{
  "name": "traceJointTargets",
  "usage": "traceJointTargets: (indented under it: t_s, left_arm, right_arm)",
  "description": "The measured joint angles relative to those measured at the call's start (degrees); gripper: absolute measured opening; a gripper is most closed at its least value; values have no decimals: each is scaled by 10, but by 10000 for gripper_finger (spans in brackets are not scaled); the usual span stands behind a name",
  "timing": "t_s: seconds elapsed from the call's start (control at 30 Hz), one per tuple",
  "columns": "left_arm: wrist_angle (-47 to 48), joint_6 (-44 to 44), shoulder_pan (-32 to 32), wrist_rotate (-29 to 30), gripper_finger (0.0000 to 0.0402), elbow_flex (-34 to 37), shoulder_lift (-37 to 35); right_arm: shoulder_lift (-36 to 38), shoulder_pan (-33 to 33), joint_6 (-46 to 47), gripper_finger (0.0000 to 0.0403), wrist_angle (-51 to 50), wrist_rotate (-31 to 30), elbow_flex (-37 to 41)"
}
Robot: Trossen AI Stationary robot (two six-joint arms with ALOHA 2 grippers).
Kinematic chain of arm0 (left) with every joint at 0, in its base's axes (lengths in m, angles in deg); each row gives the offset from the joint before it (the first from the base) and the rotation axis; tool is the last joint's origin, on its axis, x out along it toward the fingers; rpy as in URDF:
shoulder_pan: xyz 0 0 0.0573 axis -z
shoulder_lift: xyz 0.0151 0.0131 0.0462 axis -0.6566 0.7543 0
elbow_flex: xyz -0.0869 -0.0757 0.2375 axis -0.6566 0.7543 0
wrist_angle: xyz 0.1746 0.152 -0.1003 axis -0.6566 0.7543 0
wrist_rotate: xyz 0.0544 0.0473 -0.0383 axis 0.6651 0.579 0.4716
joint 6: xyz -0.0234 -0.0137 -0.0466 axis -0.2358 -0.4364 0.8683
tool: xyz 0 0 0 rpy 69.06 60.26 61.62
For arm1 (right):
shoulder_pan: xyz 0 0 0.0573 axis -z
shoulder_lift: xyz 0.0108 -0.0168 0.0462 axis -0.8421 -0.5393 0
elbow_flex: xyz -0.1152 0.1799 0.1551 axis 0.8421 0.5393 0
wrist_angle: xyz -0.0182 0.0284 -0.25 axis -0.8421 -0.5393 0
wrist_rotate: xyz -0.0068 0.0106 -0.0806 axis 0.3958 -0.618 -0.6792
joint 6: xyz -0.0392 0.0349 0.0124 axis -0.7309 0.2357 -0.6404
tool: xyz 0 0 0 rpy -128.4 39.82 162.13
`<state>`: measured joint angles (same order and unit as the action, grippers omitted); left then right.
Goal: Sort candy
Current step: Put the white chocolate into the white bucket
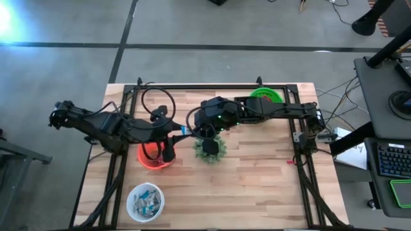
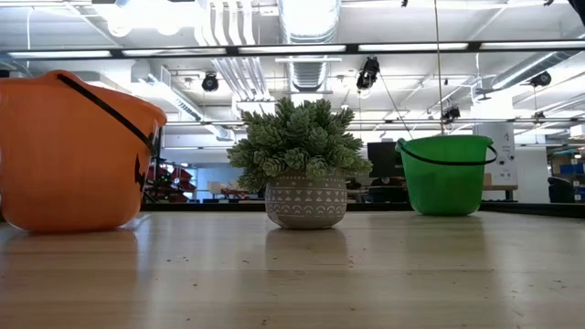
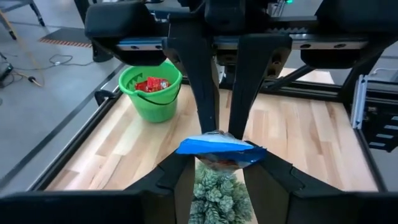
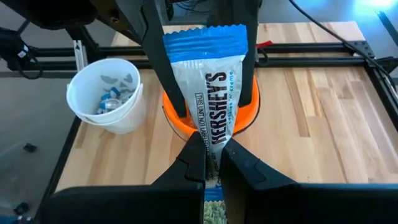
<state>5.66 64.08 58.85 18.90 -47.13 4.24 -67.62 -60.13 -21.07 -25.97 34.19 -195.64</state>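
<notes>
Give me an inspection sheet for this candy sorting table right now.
Surface: wooden table, black frame around it.
Job's things: blue-and-white candy bar; red candy in green bucket; wrapped pieces in white bowl; orange bucket.
Clutter: potted plant.
Grippers: right gripper shut on the bar's lower end; left gripper around its blue end, left of the plant.
Cables: along both arms; more on the floor.
Surroundings: desk with keyboard.

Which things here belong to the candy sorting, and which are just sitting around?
Part of the job:
blue-and-white bar, pinched by the right gripper, left gripper at its other end
orange bucket
green bucket holding red packets
white bowl of candy

Lying about:
potted plant
</notes>
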Motion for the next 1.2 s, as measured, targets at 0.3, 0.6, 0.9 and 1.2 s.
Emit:
traceJointTargets:
  t_s: [0.3, 0.6, 0.9, 1.2]
  left_arm:
    - [-19, -47, -13, -2, 49, 0, 9]
    - [-8, -52, -14, -2, 8, -1, 10]
    - [-3, -53, -14, 1, 6, -2, 10]
    - [128, 21, -14, -62, 6, -33, 3]
  right_arm:
    - [-1, -2, 4, 13, -1, 21, 0]
    - [-1, -2, 11, 15, 0, 21, -1]
    - [-2, -3, 12, 113, 5, 26, -2]
    - [37, -5, 17, 190, -71, 32, -5]
